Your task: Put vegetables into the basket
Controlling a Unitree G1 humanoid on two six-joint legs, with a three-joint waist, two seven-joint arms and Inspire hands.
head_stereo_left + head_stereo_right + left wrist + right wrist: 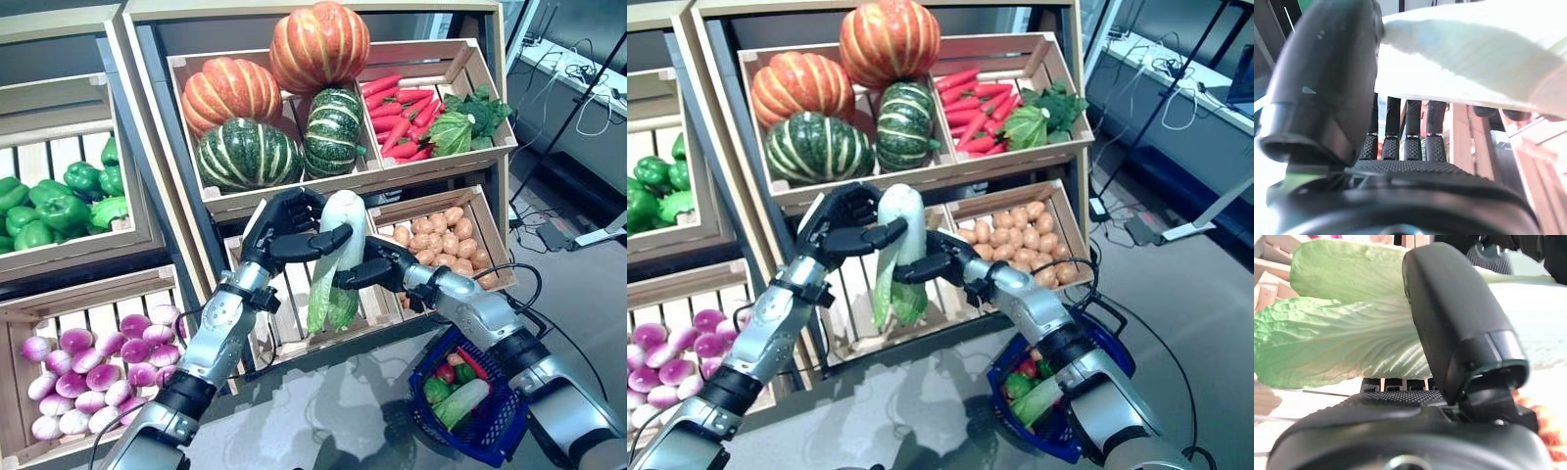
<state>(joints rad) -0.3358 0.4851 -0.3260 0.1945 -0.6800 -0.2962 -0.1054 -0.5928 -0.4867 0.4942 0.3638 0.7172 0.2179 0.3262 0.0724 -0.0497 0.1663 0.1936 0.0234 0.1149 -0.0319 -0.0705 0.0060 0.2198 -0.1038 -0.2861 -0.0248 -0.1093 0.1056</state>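
Both arms meet in front of the wooden crates, sharing one Chinese cabbage (pixel 338 257) held upright in the air, white stalk up and green leaves hanging. The left robot hand (pixel 286 231) is curled round the stalk; the right robot hand (pixel 377 270) is clamped on it lower down, near the leaves. This looks like a handover. The blue basket (pixel 490 431), already part-filled, stands below the right forearm, so next the left should probably let go.
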